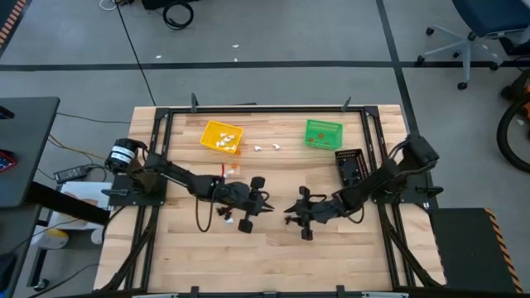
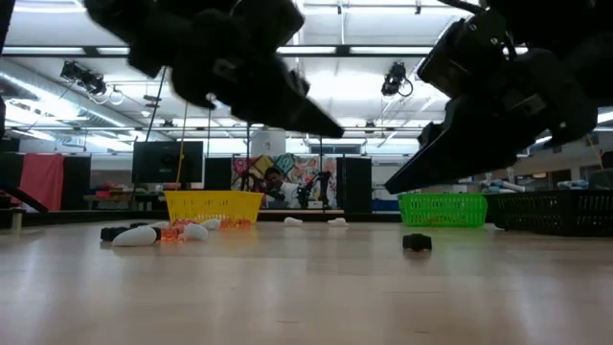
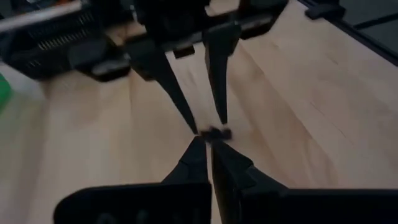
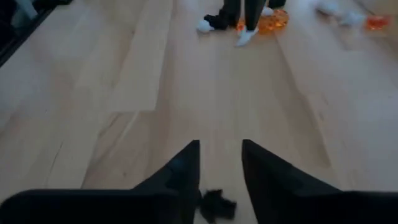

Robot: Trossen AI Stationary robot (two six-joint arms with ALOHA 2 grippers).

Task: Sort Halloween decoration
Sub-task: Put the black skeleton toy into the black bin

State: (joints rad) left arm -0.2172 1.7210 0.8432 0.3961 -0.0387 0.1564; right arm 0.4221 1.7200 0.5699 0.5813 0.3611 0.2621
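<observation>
Three bins: yellow [image 1: 222,136] at 11 o'clock, green [image 1: 323,133] at 1, black [image 1: 351,165] at 2. Left gripper [image 1: 267,204] pinched together; right gripper [image 4: 221,163] fingers apart above a black trinket [image 4: 216,204]. White trinkets [image 1: 267,147] lie on the wooden table [image 1: 273,257].

Three bins stand on the surface: one yellow bin [image 1: 221,136], one green bin [image 1: 323,133] and one black bin [image 1: 350,165]. Two arms reach in. One black trinket [image 2: 417,242] lies alone; the other trinkets are too small to count.
</observation>
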